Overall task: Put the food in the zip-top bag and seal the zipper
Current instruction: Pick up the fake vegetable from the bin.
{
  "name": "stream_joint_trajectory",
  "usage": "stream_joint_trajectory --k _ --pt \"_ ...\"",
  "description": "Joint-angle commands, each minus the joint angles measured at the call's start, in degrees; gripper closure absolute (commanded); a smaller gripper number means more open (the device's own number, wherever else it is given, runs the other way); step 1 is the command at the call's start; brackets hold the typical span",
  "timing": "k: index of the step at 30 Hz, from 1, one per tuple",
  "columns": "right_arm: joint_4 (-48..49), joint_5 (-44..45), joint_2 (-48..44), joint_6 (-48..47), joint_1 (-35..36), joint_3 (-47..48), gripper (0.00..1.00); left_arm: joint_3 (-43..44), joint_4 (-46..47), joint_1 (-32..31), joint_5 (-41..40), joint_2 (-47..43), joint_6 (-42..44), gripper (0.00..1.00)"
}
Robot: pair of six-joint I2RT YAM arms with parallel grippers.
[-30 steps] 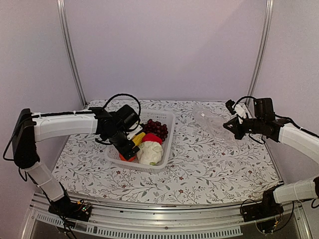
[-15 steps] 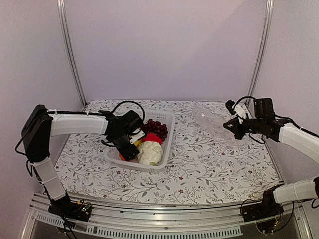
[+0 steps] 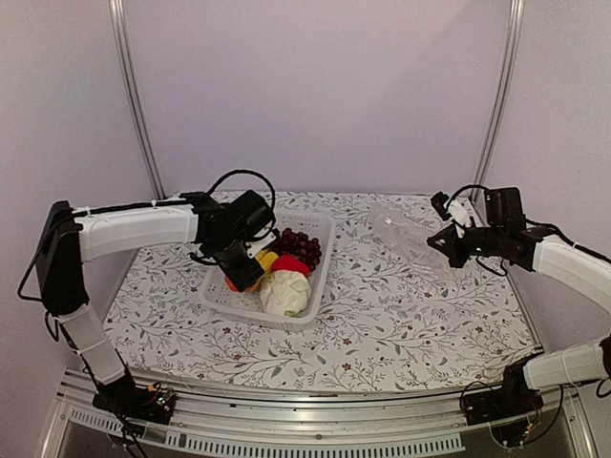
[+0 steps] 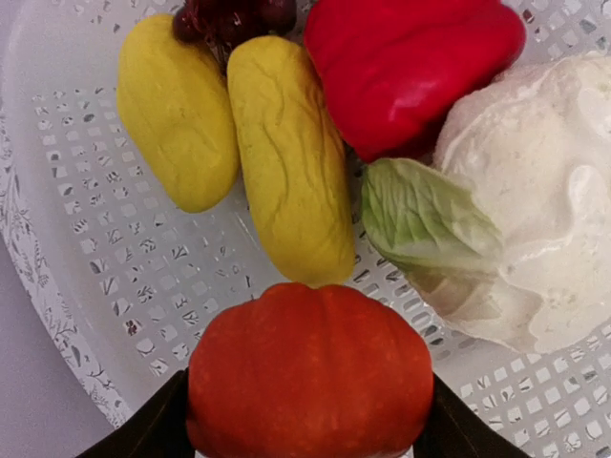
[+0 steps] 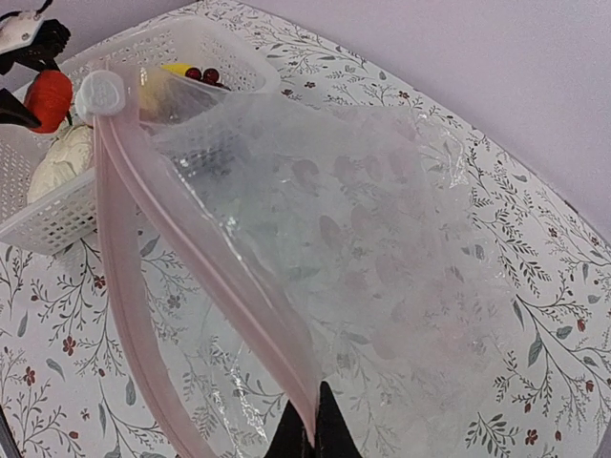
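My left gripper [image 3: 239, 276] is shut on the orange round fruit [image 4: 310, 372], inside the white perforated basket [image 3: 323, 271]; the fruit also shows in the top view [image 3: 229, 283]. Below it lie two yellow pieces [image 4: 177, 110] [image 4: 291, 157], the red pepper [image 4: 406, 67], the white cauliflower [image 4: 544, 229] and the dark grapes [image 4: 234, 14]. My right gripper [image 5: 313, 434] is shut on the mouth edge of the clear zip-top bag [image 5: 382, 248] and holds it up at the right [image 3: 406, 239]. The pinkish zipper strip [image 5: 191, 248] gapes open, with a white slider [image 5: 100, 93] at its far end.
The basket sits left of centre on the flowered tablecloth [image 3: 382, 324]. The bag's body lies on the cloth between the basket and my right arm. Metal frame posts [image 3: 134, 105] stand at the back corners.
My left gripper has risen a little in the basket with the orange fruit between its fingers. The right gripper and the bag have not moved.
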Motion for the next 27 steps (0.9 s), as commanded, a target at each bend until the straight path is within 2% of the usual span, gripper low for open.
stream_joint_trajectory --k 1,5,8,12,17,20,27 --pt "-3.56 1.19 1.6 0.88 0.01 4.19 1.0 4.42 -2.71 -2.68 -1.88 -6.48 -1.93 0.47" --pt "-9.04 2.04 2.96 -0.4 0.08 9.08 1.0 6.8 1.28 -6.99 -3.55 -9.85 -2.61 0.47" --pt "-13.53 2.91 4.31 -1.47 0.19 13.03 1.0 6.15 9.35 -11.36 -1.43 -13.02 -2.6 0.47" --pt "-17.94 4.07 5.82 -2.17 0.78 17.21 1.0 1.61 26.59 -16.86 2.52 -17.35 -2.64 0.48" --pt "-20.83 3.85 8.06 -1.47 2.21 19.64 1.0 -6.34 53.4 -21.15 8.58 -19.65 -4.17 0.5" --pt "-21.95 2.37 8.78 -0.53 2.73 20.96 1.0 -7.7 66.43 -22.79 10.97 -17.44 -3.51 0.51" --pt "-25.1 -0.21 8.75 0.63 3.03 23.43 1.0 -2.42 79.42 -25.57 12.77 -6.28 0.03 0.54"
